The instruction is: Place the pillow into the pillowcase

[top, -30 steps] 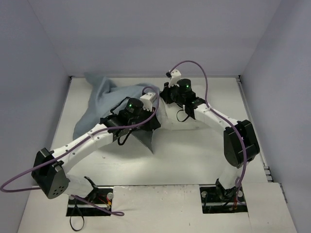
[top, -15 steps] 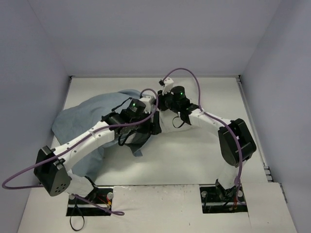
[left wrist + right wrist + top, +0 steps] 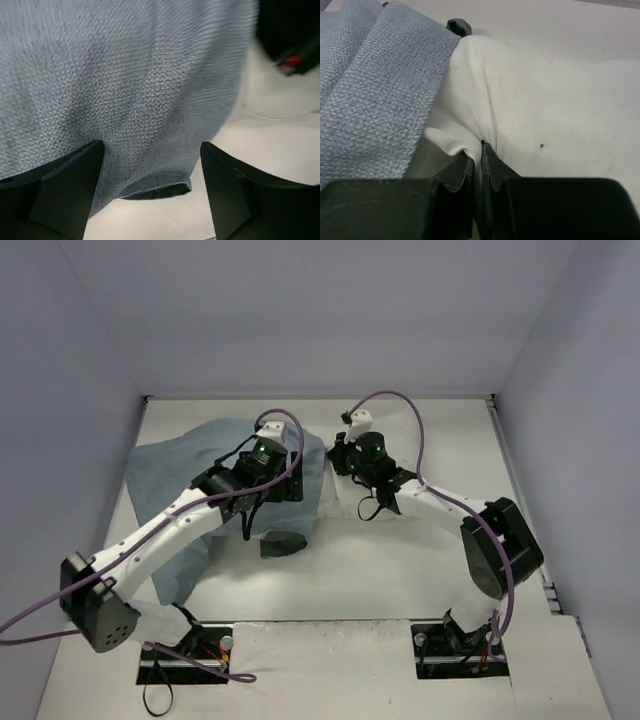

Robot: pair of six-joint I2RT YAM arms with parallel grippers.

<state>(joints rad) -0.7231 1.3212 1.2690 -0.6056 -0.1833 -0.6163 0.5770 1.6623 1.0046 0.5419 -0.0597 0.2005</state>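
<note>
The pillowcase (image 3: 190, 480) lies spread on the table's left half, pale blue-grey side up, with a dark flap (image 3: 283, 543) turned out at its near edge. My left gripper (image 3: 300, 480) hovers open over its right edge. In the left wrist view the cloth's hem (image 3: 160, 184) hangs between the spread fingers (image 3: 65, 190), untouched by them. The white pillow (image 3: 342, 504) shows just right of the case, mostly hidden under cloth and arms. My right gripper (image 3: 480, 146) is shut on a pinched fold of the pillow (image 3: 545, 110), next to the pillowcase's edge (image 3: 385, 95).
White enclosure walls (image 3: 300, 310) close in the table at the back and both sides. Purple cables (image 3: 400, 405) loop above each wrist. The right arm's elbow (image 3: 495, 550) juts out near the right side. Bare tabletop (image 3: 380, 570) lies in front of the pillow.
My left gripper has opened and let go of the pillowcase, which dropped from a raised bunch and spread flat to the left. The right gripper stays shut on the pillow, shifted slightly.
</note>
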